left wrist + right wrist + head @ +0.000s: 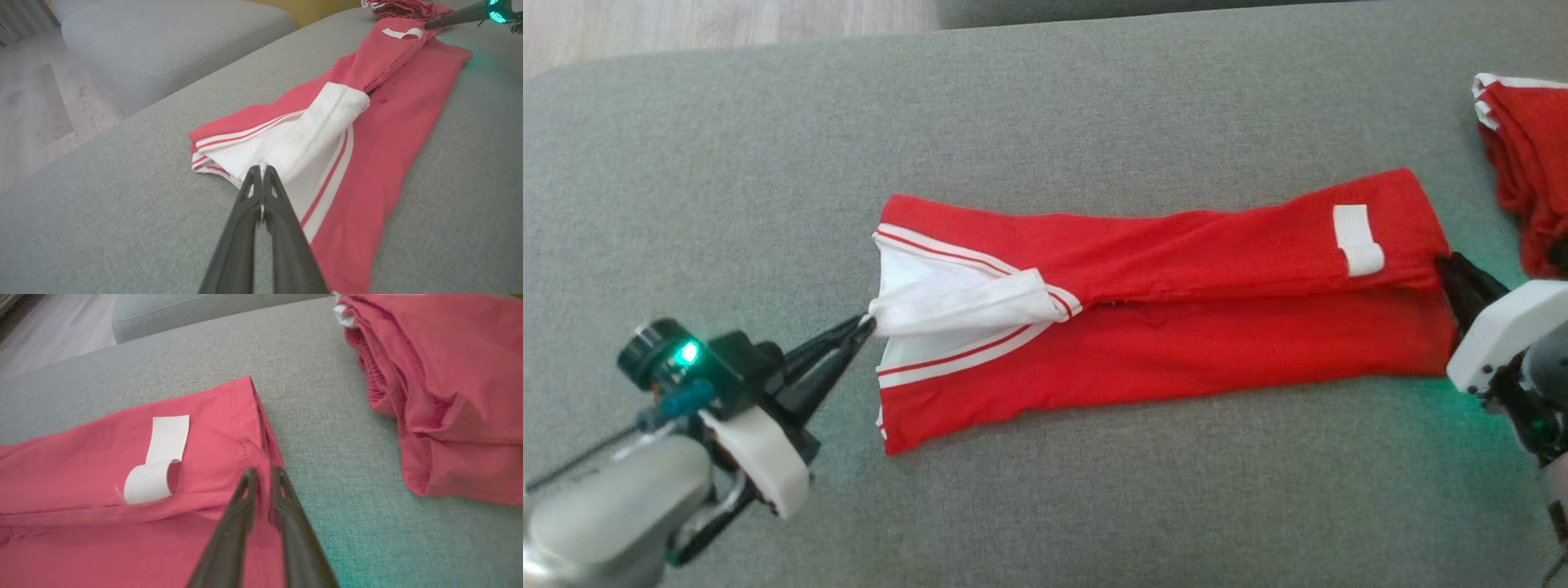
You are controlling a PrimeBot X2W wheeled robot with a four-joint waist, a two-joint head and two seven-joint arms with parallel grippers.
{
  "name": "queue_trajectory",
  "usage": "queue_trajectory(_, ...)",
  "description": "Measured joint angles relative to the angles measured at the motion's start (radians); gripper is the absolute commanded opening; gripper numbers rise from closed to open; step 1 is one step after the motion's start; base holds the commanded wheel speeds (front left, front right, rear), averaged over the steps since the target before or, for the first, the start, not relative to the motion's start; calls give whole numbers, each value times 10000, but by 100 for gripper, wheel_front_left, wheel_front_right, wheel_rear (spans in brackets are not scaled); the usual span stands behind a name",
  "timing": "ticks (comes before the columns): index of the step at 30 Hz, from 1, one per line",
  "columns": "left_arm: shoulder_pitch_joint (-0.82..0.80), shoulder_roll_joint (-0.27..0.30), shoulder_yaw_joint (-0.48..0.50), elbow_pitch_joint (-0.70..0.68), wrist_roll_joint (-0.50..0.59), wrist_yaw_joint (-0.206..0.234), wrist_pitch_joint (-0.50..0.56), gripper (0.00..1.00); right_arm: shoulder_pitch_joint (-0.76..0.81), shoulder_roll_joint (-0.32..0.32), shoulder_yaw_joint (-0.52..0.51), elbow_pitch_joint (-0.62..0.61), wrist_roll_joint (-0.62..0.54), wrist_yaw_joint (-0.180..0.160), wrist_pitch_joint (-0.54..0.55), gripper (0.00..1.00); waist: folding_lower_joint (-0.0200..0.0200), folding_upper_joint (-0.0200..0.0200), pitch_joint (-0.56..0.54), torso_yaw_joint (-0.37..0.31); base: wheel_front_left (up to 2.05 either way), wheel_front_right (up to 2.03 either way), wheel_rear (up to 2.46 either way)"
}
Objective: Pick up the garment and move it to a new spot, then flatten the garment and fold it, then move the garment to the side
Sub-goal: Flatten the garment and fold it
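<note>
- Sofa cushion of grey woven fabric carries a long, folded red garment with white striped trim. It lies flat across the middle of the head view, from 9 o'clock to 3 o'clock.
- The left gripper reaches in from 8 o'clock. Its two dark fingers are pressed together on the tip of the white sleeve at the garment's 9 o'clock end, and the cloth is drawn to a point between them.
- The right gripper comes in from 4 o'clock and meets the garment's 3 o'clock hem. In the right wrist view its fingers stand narrow, with the red hem edge loose between the tips.
- A curled white rectangular label sits on the top layer near that hem, at 9 o'clock from the right fingertips.
- A second heap of crumpled red cloth lies on the cushion at 2 o'clock in the head view, apart from the garment.
- Pale wooden floor shows at 11 o'clock, beyond the cushion.
</note>
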Motion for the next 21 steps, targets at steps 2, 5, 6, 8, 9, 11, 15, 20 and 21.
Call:
queue_trajectory(2, 308, -291, 228, 107, -84, 362, -192, 100, 183, 211, -280, -203, -144, 2, -224, 100, 0, 0, -49, -5, 0, 0, 0)
queue_trajectory(5, 967, -742, 771, 228, -188, 1103, -324, 100, 629, 531, -794, -617, -265, 2, -943, 100, 0, 0, -206, -4, 0, 0, 0)
queue_trajectory(6, 1266, -920, 1181, 205, -238, 1402, -328, 100, 848, 646, -1028, -746, -282, 0, -1223, 100, -1, 0, -268, 10, 0, 0, 0)
queue_trajectory(8, 1953, -1346, 2268, -128, -38, 1981, -328, 100, 1413, 936, -1523, -1045, -282, 2, -1891, 100, -1, 0, -404, 71, 0, 0, 0)
queue_trajectory(9, 2326, -1597, 2834, -343, 176, 2236, -330, 100, 1722, 1095, -1710, -1179, -282, 0, -2163, 100, -1, 0, -476, 113, 0, 0, 0)
queue_trajectory(11, 2739, -1847, 3394, -537, 431, 2437, -332, 100, 2037, 1256, -1868, -1312, -282, 0, -2408, 100, -1, 0, -550, 159, 0, 0, 0)
queue_trajectory(15, 4799, -2738, 5400, -1145, 1643, 2966, -359, 100, 2936, 1847, -2339, -1469, -313, 0, -2932, 100, -2, 0, -859, 333, 0, 0, 0)
queue_trajectory(20, 6762, -4006, 7183, -1854, 3563, 3133, -359, 100, 3030, 1941, -2738, -1175, -585, 0, -3020, 100, -2, 0, -1142, 659, 0, 0, 0)
queue_trajectory(21, 6997, -4286, 7505, -2023, 3893, 3160, -360, 100, 2970, 1950, -2826, -1045, -656, 0, -3018, 100, -2, 0, -1189, 740, 0, 0, 0)
